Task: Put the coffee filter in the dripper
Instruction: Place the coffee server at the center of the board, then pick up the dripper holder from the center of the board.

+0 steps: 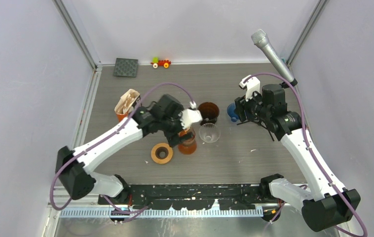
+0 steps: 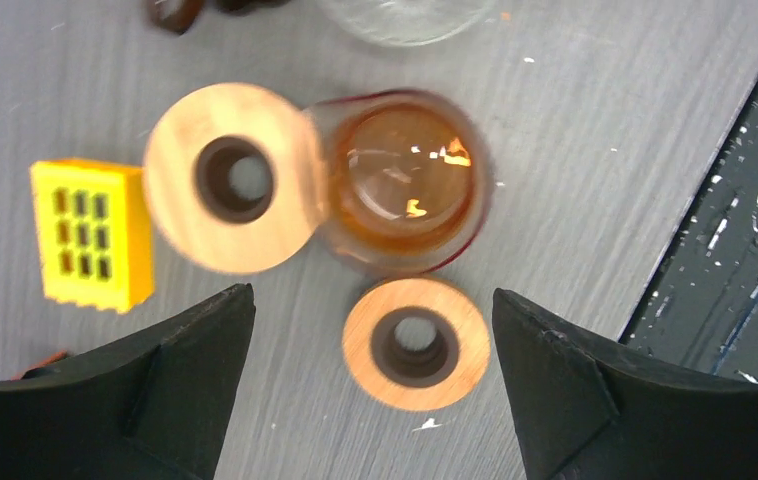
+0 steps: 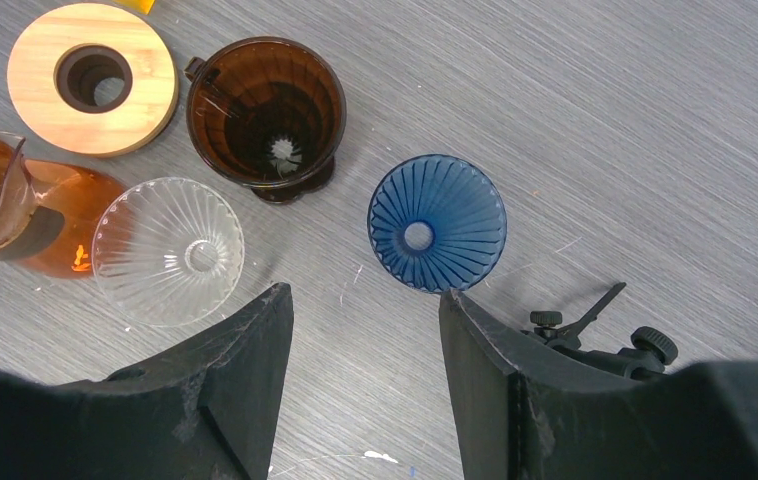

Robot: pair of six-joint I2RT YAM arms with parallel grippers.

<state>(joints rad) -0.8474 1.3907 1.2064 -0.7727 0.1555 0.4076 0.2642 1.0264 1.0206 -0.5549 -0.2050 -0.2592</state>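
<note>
Right claw agape, blue dripper ahead

The left arm and right arm look alike: smooth white shells along the links, bulky matt black housings at the joints, and a thin purple cable running from base to wrist. Each wrist carries a small white block next to its black casing. The fingers of the left gripper and right gripper are broad black wedges with a dull, slightly grainy surface, and a small black knob with a thin lever sits beside the right one.
</note>
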